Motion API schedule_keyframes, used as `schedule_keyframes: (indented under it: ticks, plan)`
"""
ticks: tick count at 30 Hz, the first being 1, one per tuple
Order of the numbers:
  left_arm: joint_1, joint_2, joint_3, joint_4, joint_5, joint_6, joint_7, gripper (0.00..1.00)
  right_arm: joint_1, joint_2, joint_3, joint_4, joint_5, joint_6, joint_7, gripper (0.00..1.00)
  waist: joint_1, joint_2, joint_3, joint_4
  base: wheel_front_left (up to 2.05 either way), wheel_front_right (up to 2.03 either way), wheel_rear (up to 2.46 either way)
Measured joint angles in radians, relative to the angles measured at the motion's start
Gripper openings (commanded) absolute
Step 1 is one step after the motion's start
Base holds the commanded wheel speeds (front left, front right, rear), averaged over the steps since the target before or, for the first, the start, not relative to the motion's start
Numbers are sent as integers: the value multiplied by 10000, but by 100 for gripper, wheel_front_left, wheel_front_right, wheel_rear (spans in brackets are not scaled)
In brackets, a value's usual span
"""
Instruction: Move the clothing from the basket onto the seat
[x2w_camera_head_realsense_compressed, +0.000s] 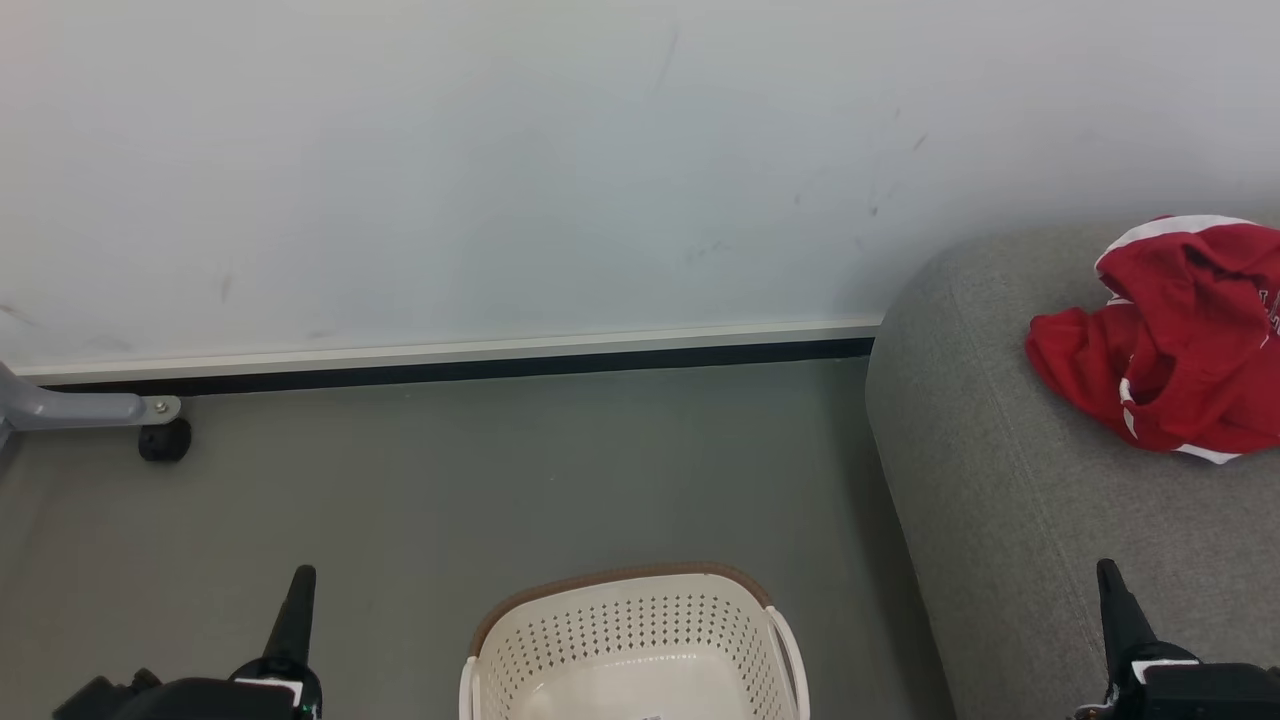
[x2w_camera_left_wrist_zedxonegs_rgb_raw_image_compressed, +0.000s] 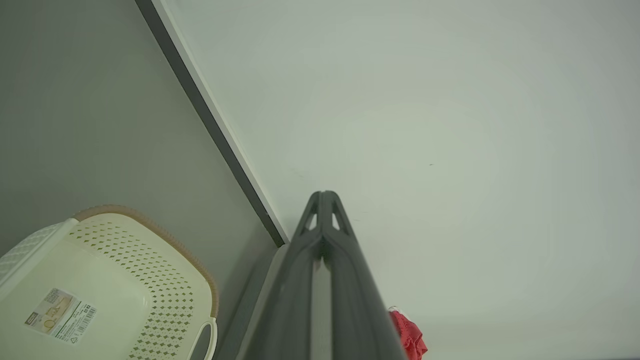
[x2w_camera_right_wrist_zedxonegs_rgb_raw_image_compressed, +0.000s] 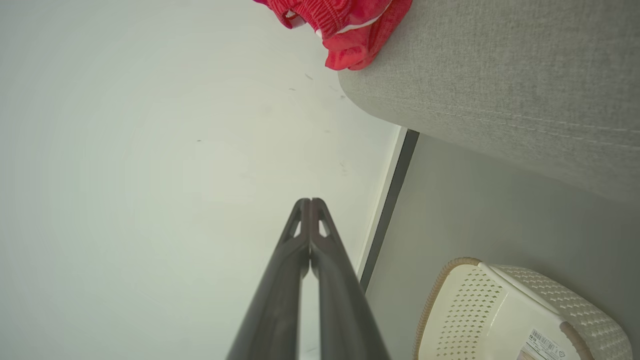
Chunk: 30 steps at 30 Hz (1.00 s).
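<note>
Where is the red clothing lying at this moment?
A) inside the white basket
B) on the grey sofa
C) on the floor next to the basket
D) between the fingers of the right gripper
B: the red clothing lies crumpled on the grey sofa, the basket has no garment in it, and the left gripper and the right gripper are shut on nothing.
</note>
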Motion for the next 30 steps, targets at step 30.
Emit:
schedule_keyframes:
  ticks: [30]
  plan:
    - [-302,-186,443,67,-1772,-337,479,0,-438,178,-487,209,1789,357,510,0,0,0,75,-83,0,0,0]
